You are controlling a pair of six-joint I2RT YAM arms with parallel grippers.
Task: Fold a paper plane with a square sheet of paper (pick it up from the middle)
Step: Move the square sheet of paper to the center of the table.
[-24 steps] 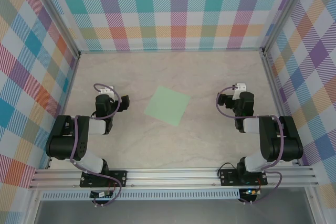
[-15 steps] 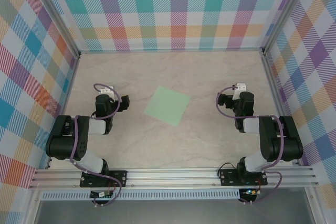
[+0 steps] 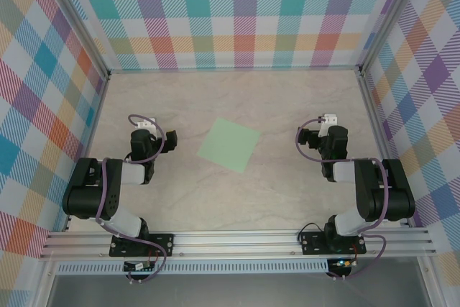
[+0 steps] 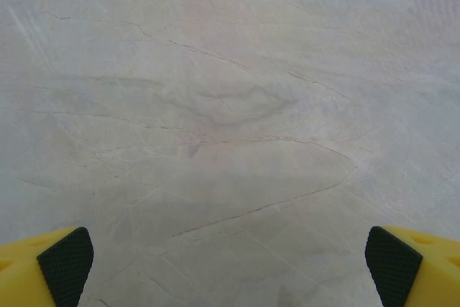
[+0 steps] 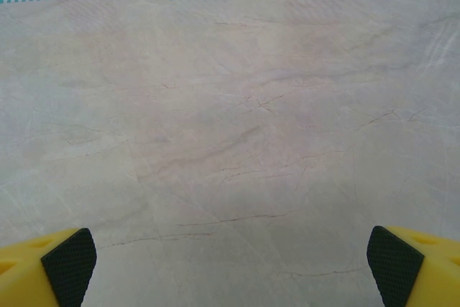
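**Item 1.** Left black robot arm (image 3: 108, 192), folded low over the left part of the pale marble-patterned table (image 3: 287, 199). Left pincer (image 4: 230, 278): yellow fingers with black textured pads (image 4: 66, 264) spread wide apart at the two lower corners of the wrist view. It grips nothing, and bare table surface lies between the fingers.

**Item 2.** Square sheet of thin, plain pale mint-green paper (image 3: 229, 145). It lies flat and unfolded on the table, turned cornerwise like a diamond. It sits between the two arms, apart from both, with nothing touching it.

**Item 3.** Right black robot arm (image 3: 366, 192), folded low over the right part of the table. Right pincer (image 5: 230, 275): yellow fingers with black pads (image 5: 70, 264) likewise spread wide and holding nothing, facing the bare table and the foot of the chequered pastel back wall (image 3: 230, 12).
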